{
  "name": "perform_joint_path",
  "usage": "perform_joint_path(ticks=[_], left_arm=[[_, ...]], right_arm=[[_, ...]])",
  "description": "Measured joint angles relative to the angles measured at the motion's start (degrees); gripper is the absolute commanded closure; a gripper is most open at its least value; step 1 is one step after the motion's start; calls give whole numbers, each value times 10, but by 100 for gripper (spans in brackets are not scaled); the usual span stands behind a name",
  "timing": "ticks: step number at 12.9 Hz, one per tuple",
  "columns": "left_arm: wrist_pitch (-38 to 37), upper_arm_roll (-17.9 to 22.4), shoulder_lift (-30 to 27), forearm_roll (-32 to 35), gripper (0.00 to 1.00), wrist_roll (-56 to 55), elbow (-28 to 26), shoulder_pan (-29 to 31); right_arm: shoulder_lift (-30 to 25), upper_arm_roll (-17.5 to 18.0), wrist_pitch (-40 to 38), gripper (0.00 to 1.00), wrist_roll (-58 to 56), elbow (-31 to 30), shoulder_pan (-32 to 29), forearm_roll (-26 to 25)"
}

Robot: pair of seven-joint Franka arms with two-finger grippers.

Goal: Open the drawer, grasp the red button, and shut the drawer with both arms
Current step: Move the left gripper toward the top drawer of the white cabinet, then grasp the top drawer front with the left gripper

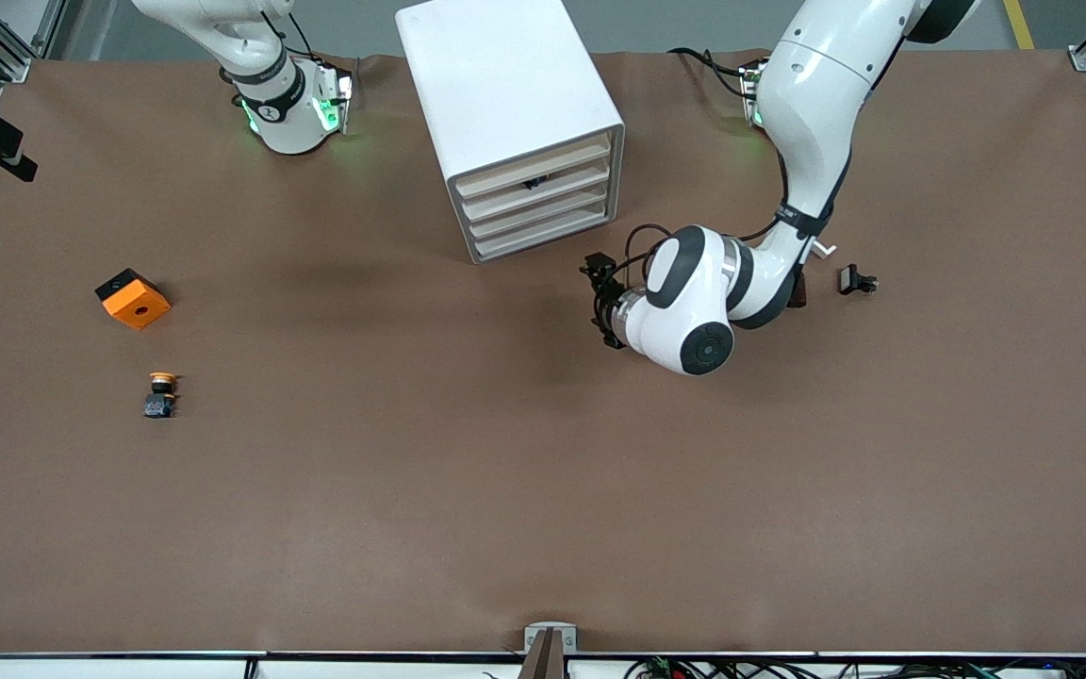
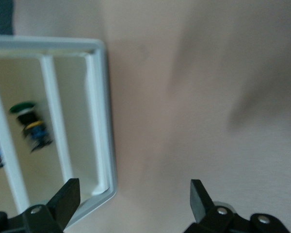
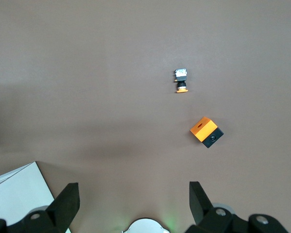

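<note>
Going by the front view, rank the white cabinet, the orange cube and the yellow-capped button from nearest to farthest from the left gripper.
1. White cabinet, just beside the left gripper.
2. Orange cube, toward the right arm's end.
3. Yellow-capped button, same end, nearer the camera; barely farther than the cube.

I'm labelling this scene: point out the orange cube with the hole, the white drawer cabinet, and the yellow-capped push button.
Orange cube with a hole point(image 1: 135, 304), front view, orange top face.
White boxy drawer cabinet point(image 1: 496, 75), front view, top panel.
Yellow-capped push button point(image 1: 162, 379), front view, cap.
</note>
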Motion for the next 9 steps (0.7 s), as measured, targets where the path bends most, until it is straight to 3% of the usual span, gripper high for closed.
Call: perform_joint_path(ticks=[3,7,9], left_arm=[[-82,-1,3,-51,0,-9,1,-11],[-132,-16,16,-81,1,-7,2,-12],[-138,-31,23,-89,10,-7,2,-13]], right_arm=[[0,0,0,0,0,0,0,0],[0,0,-2,0,0,0,0,0],[0,0,-2,0,0,0,0,0]])
